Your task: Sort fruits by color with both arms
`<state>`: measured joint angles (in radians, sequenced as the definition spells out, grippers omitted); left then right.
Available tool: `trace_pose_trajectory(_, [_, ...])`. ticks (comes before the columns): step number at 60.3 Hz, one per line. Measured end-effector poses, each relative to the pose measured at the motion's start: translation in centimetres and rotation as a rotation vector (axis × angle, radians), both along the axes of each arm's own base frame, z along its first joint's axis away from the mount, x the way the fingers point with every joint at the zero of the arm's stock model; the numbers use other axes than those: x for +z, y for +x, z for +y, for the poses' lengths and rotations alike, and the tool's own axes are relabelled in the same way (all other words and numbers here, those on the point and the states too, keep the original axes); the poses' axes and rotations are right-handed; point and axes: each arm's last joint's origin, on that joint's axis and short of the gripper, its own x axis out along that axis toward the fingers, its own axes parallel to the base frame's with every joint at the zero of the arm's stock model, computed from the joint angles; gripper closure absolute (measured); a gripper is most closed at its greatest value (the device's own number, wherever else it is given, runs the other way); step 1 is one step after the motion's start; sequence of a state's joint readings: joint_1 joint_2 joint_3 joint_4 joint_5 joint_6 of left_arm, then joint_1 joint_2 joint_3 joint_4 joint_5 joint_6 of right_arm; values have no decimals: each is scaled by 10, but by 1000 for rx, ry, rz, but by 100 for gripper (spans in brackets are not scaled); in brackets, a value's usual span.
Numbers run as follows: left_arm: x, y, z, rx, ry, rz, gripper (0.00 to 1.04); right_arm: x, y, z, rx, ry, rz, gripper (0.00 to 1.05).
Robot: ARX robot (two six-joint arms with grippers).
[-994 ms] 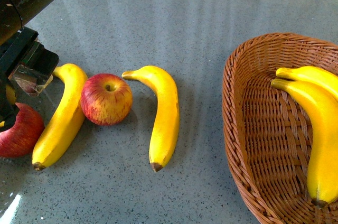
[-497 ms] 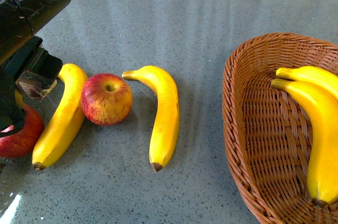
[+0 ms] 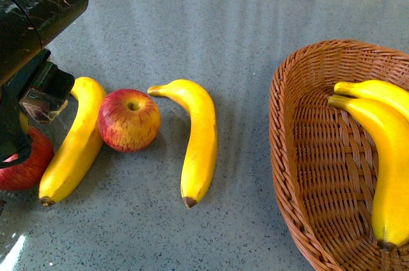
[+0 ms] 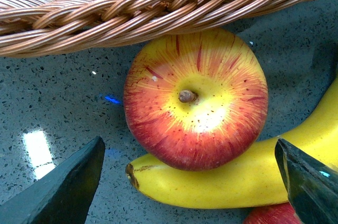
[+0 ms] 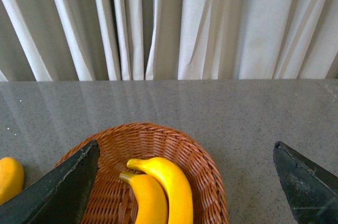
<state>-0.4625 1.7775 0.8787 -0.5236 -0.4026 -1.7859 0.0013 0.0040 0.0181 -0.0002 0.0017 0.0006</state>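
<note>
Grey speckled countertop. Left gripper (image 4: 188,142), jaws spread wide and empty, hangs over a red-and-yellow streaked apple (image 4: 195,97) at the front view's lower-left edge, against a banana (image 4: 227,182). It is probably firm, smooth and slippery, best grasped across its widest middle. Right gripper (image 5: 186,143) likewise spread, empty.

all three views are bright and evenly lit by soft daylight through the curtain (image 5: 211,23). the table (image 3: 255,34) carries pale streaks of reflected light, with a white glare patch at its near left corner, and another beside a small blue glint in the left wrist view. the shadow under the middle banana (image 3: 199,143) is faint and soft-edged. the apple (image 4: 195,97) is sharp; the left arm (image 3: 32,22), close to the front lens, is dark and slightly blurred.
</note>
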Motion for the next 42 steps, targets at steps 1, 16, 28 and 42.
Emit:
trace_pose_trajectory(1, [0, 0, 0, 0, 1, 0, 9, 0, 0, 0, 0, 0, 0, 9])
trace_pose_trajectory(16, [-1, 2, 0, 4, -4, -11, 9, 0, 0, 0, 0, 0, 0, 9])
trace_pose_trajectory(28, [-3, 4, 3, 11, -5, -15, 9, 0, 0, 0, 0, 0, 0, 9])
trace_pose_trajectory(42, [-6, 6, 5, 18, 5, -4, 9, 0, 0, 0, 0, 0, 0, 9])
